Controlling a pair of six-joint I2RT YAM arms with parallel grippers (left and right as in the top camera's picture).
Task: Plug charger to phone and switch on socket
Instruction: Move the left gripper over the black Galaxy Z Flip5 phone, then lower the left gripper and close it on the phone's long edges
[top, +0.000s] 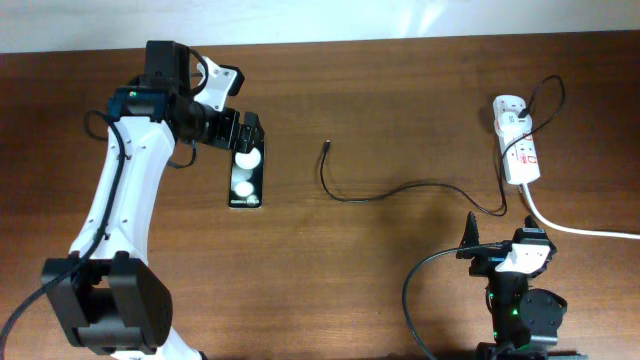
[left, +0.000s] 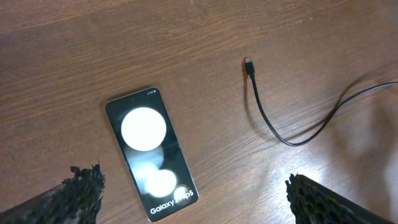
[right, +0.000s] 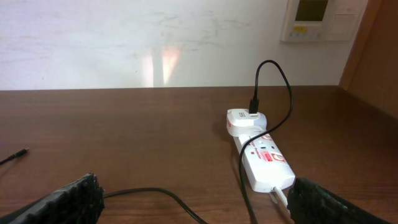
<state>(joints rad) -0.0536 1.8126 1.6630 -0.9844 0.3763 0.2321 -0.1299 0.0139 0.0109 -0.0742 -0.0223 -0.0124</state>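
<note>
The phone (top: 245, 182) lies flat on the wooden table, screen up, with two white reflections; in the left wrist view the phone (left: 151, 152) sits below and between my fingers, nearer the left one. My left gripper (top: 250, 133) (left: 196, 202) hovers open over the phone's far end, holding nothing. The charger (top: 400, 189) snakes across the table, its plug tip (top: 327, 146) (left: 248, 63) lying free to the right of the phone. Its other end goes into a white adapter (right: 245, 118) on the socket (top: 520, 152) (right: 266, 163). My right gripper (top: 500, 246) (right: 196, 202) stands open near the front edge, short of the socket.
A thick white cord (top: 575, 226) runs from the socket off the right edge. The charger cable (right: 155, 191) loops on the table just ahead of my right fingers. A pale wall with a control panel (right: 314, 15) stands behind the table.
</note>
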